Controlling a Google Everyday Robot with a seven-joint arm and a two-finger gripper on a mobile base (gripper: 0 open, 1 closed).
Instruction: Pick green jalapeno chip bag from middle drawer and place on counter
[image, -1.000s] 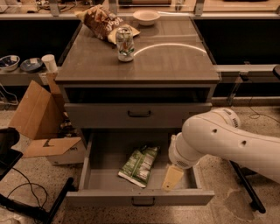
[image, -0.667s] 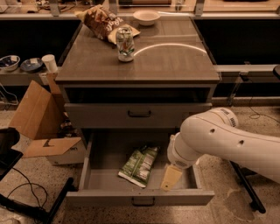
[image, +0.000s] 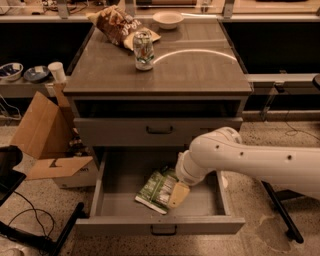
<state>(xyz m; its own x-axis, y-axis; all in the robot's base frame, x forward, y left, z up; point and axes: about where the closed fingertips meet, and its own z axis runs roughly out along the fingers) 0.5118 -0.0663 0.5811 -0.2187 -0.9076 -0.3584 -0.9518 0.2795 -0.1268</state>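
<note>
The green jalapeno chip bag (image: 156, 189) lies flat on the floor of the open middle drawer (image: 117, 205), near its centre. My white arm reaches in from the right and the gripper (image: 178, 195) hangs down inside the drawer, its pale finger over the bag's right edge. Only one finger shows clearly. The counter (image: 190, 70) is the cabinet's grey-brown top with a pale arc mark.
On the counter stand a soda can (image: 143, 50), a brown chip bag (image: 118, 25) and a white bowl (image: 167, 19). A closed drawer front (image: 159, 130) is above the open drawer. An open cardboard box (image: 47, 135) stands at the left, with cables on the floor.
My arm and gripper have moved left inside the drawer, from the bag's right side to over its right edge. The bag lies where it was.
</note>
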